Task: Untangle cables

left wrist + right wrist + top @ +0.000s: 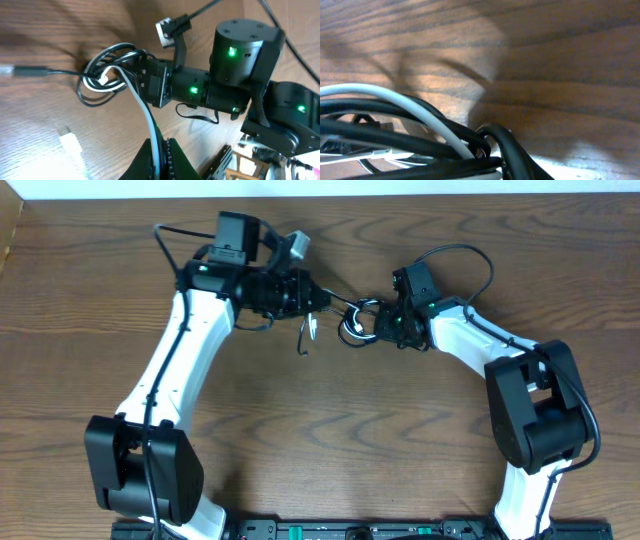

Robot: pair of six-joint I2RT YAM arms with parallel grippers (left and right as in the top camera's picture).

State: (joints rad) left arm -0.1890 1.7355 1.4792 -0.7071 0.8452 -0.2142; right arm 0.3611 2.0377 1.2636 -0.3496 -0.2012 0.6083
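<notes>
The cables form a small knot of black and white loops between my two arms, seen closer in the left wrist view. My left gripper is shut on the white cable, which runs taut from its fingers up into the knot. My right gripper sits right at the knot's other side. Its camera shows mostly bare wood, with a white cable and black cables at the lower left, and its fingers are hidden. A black plug end trails left on the table.
A loose cable end lies below the left gripper, and a blurred white plug rests on the wood nearby. The wooden table stretches out in front of both arms. Its far edge runs close behind them.
</notes>
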